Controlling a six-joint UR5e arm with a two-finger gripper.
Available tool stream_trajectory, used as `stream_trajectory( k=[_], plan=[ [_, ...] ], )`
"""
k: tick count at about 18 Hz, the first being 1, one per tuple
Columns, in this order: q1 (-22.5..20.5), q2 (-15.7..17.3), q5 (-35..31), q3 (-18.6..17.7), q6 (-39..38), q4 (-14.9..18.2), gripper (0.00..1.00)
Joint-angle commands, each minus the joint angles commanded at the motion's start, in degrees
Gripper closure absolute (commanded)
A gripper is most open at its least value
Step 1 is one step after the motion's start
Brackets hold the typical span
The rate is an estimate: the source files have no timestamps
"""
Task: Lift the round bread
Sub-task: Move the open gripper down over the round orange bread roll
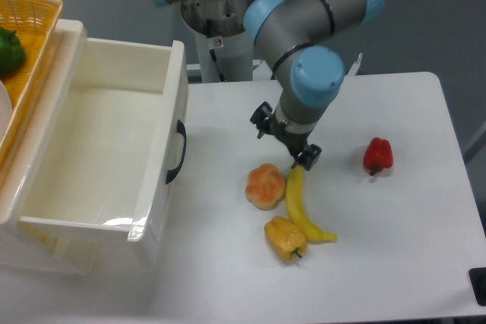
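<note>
The round bread (265,185), a small bun with an orange-golden top and pale patches, rests on the white table (395,233) near its middle. My gripper (285,138) hangs well above and behind the bun, slightly to its right. Its two dark fingers are spread apart with nothing between them, so it is open. One fingertip (307,157) is high above the top end of the banana (301,204). The bun is fully visible and untouched.
A yellow banana lies right beside the bun on its right. A yellow-orange bell pepper (285,238) sits in front of them. A red pepper (377,155) lies at the right. An open white drawer (99,157) fills the left, with a wicker basket (26,51) behind.
</note>
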State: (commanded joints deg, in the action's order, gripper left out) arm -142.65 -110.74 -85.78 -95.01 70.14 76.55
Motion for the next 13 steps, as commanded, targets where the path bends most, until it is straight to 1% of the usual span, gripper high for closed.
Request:
stream_trajectory(
  k=[2,3,6,7,13],
  plan=[
    [0.26,-0.62,-0.09,0.00,0.09,-0.09,0.00],
    [0.79,-1.14,-0.09,-0.17,0.09,-0.70,0.00],
    [1.32,-2.02,-0.09,-1.49,0.17,-3.86,0.00],
    [1.32,-2.11,-0.09,-1.76,0.18,-4.39,0.00],
    [1.32,-2.90,-0.26,-2.20,0.26,-4.48,0.00]
  ],
)
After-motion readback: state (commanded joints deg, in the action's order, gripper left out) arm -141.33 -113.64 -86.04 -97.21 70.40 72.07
